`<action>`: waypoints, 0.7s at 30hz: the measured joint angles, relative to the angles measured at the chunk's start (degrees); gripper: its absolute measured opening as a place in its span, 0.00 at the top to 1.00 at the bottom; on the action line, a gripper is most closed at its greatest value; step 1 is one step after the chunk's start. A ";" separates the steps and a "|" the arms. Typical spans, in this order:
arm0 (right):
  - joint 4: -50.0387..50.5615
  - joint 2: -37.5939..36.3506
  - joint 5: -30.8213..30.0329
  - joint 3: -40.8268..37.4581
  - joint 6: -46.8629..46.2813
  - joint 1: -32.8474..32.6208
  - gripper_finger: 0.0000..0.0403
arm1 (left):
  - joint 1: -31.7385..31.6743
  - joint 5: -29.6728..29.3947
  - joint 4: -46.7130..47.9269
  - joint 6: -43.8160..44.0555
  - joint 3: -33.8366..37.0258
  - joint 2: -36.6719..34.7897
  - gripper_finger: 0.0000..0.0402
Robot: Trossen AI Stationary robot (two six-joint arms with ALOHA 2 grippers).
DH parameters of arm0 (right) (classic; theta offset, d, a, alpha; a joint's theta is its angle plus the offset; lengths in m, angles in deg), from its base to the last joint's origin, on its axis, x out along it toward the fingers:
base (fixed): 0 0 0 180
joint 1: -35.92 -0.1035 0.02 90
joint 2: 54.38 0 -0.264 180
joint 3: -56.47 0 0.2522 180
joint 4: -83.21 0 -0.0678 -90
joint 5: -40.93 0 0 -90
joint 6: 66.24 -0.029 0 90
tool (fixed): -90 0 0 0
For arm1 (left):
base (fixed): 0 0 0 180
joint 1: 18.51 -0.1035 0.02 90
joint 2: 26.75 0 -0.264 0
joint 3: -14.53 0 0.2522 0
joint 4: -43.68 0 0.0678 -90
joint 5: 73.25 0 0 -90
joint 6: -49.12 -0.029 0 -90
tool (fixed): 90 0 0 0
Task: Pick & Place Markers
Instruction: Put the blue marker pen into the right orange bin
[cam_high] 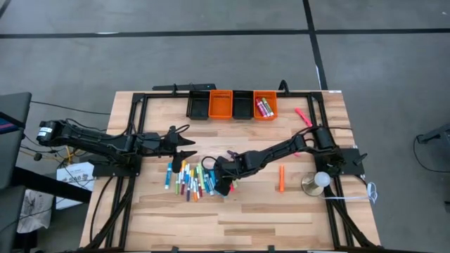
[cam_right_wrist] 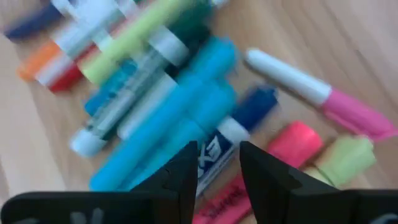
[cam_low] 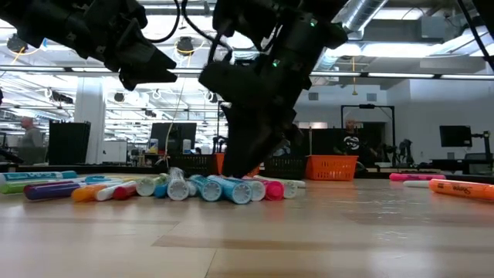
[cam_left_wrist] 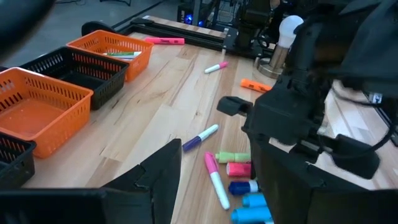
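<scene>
A pile of mixed-colour markers (cam_high: 188, 179) lies on the wooden table, also seen in the low view (cam_low: 208, 188). My right gripper (cam_high: 225, 186) points steeply down at the pile's right end. It is open, and its fingertips (cam_right_wrist: 219, 171) stand on either side of a white-barrelled marker with a dark blue cap (cam_right_wrist: 239, 121). That marker lies among turquoise, pink and green ones. My left gripper (cam_high: 188, 146) hangs open above the table just beyond the pile's far left side, holding nothing. My right gripper comes at the pile from above, slanting down, with one finger (cam_right_wrist: 186, 174) on each side of the blue-capped marker's white barrel (cam_right_wrist: 224, 140). Whether the fingers touch that marker or its neighbours, I cannot tell. The marker lies flat in the pile.
A row of black and orange bins (cam_high: 221, 116) stands at the far edge; the rightmost orange bin (cam_high: 275, 105) holds a few markers. A lone orange marker (cam_high: 281, 178) and a pink marker (cam_high: 303, 116) lie to the right. A bulb on a round base (cam_high: 320, 181) stands near the right arm.
</scene>
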 joint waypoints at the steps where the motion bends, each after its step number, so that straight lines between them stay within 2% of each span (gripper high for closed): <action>1: -0.01 0.02 0.31 0.01 -0.02 0.00 0.72 | 0.00 -0.01 0.02 -0.01 0.00 0.00 0.51; 13: 1.25 0.08 3.39 -0.04 0.55 1.63 0.72 | 0.00 0.00 0.02 0.01 0.00 0.00 0.51; 21: 3.54 0.61 2.88 0.10 0.68 2.25 0.72 | 0.00 0.00 0.02 -0.01 0.00 0.00 0.51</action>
